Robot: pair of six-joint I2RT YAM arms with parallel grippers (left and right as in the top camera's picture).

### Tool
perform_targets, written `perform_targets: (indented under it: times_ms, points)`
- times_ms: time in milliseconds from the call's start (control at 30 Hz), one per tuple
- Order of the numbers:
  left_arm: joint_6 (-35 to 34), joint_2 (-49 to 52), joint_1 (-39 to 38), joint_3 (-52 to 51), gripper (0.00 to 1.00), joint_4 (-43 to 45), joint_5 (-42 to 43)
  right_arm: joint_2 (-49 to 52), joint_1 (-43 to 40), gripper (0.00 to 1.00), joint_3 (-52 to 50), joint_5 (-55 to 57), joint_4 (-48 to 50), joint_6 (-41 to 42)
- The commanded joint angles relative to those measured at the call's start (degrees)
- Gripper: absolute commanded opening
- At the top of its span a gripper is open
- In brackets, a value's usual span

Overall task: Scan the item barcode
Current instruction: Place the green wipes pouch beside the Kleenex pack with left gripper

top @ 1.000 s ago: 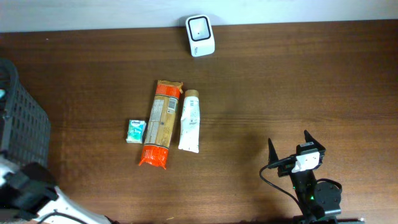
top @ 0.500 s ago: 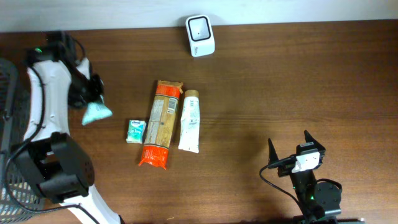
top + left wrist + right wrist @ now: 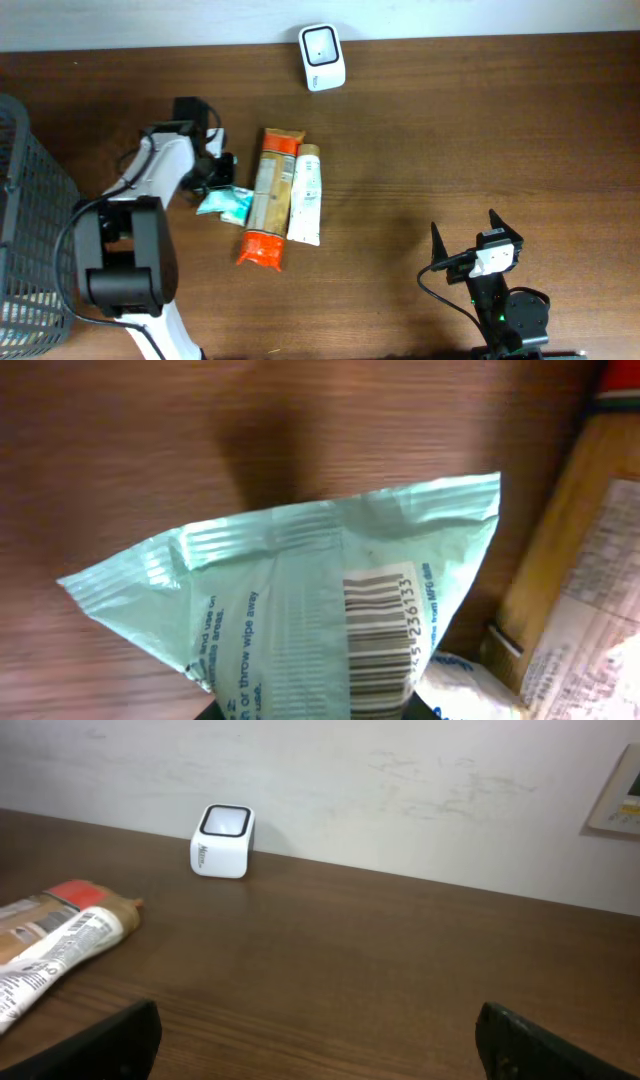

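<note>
Two arms show, but only the left gripper (image 3: 213, 184) is engaged: its fingers pinch narrowly on one end of the teal packet (image 3: 226, 201), left of centre in the overhead view, just beside the pasta pack (image 3: 268, 196). The scanner (image 3: 322, 44) stands at top centre, up and right of the packet and nearer this arm, so I judge the barcode (image 3: 378, 632), running along the packet toward the fingers, must be faced that way. The right gripper (image 3: 467, 232) sits lower right, fingers spread wide, holding nothing.

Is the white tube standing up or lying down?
Lying down: the white tube lies flat on the table, beside the orange packet.
</note>
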Motion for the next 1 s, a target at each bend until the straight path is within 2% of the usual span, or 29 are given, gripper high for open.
perform_targets:
  times_ms: [0,33,100,167,200,233,300,400,433,467,600,633,700,767,867,967]
  points:
    - [0.66,-0.87,-4.09,-0.17,0.26,1.01,1.73,-0.37,-0.37,0.99,-0.42,0.52,-0.07,0.48]
    - [0.66,-0.87,-4.55,-0.17,0.35,0.98,1.75,-0.37,-0.37,0.99,-0.42,0.52,-0.07,0.48]
    - [0.63,-0.87,-4.74,-0.17,0.61,0.98,1.75,-0.37,-0.37,0.99,-0.42,0.52,-0.07,0.48]
    - [0.61,-1.01,-4.55,0.35,0.78,0.50,1.77,-0.37,-0.37,0.99,-0.42,0.52,-0.07,0.48]
    - [0.63,-1.16,-4.26,1.42,0.81,-0.59,1.75,-0.37,-0.37,0.99,-0.42,0.52,-0.07,0.48]
    - [0.66,-1.53,-3.63,3.91,0.81,-2.95,1.75,-0.37,-0.37,0.99,-0.42,0.52,-0.07,0.48]
    - [0.68,-3.78,-1.01,15.08,0.82,-10.99,1.51,-0.37,-0.37,0.99,-0.42,0.52,-0.07,0.48]
    - [0.72,-5.99,1.09,25.86,0.82,-16.17,1.33,-0.37,-0.37,0.99,-0.42,0.52,-0.07,0.48]
    - [1.09,-7.10,2.34,32.13,0.91,-18.56,1.22,-0.37,-0.37,0.99,-0.42,0.52,-0.07,0.48]
    - [2.69,-8.11,3.54,37.40,0.92,-20.24,0.98,-0.37,-0.37,0.99,-0.42,0.52,-0.07,0.48]
    - [1.68,-11.67,9.73,49.33,0.92,-24.30,-8.33,-0.37,-0.37,0.99,-0.42,0.52,-0.07,0.48]
    - [-1.09,-13.49,15.41,51.25,0.92,-25.29,-8.79,-0.37,-0.37,0.99,-0.42,0.52,-0.07,0.48]
    - [-3.04,-14.53,21.22,51.25,0.91,-26.56,-8.79,-0.37,-0.37,0.99,-0.42,0.52,-0.07,0.48]
    - [-5.31,-14.27,31.67,51.04,0.87,-29.57,-8.81,-0.37,-0.37,0.99,-0.42,0.52,-0.07,0.48]
    - [-7.32,-14.16,42.77,50.23,0.86,-31.82,-8.79,-0.37,-0.37,0.99,-0.42,0.52,-0.07,0.48]
    - [-9.90,-14.16,50.01,46.58,0.87,-31.78,-8.76,-0.37,-0.37,0.99,-0.42,0.52,-0.07,0.48]
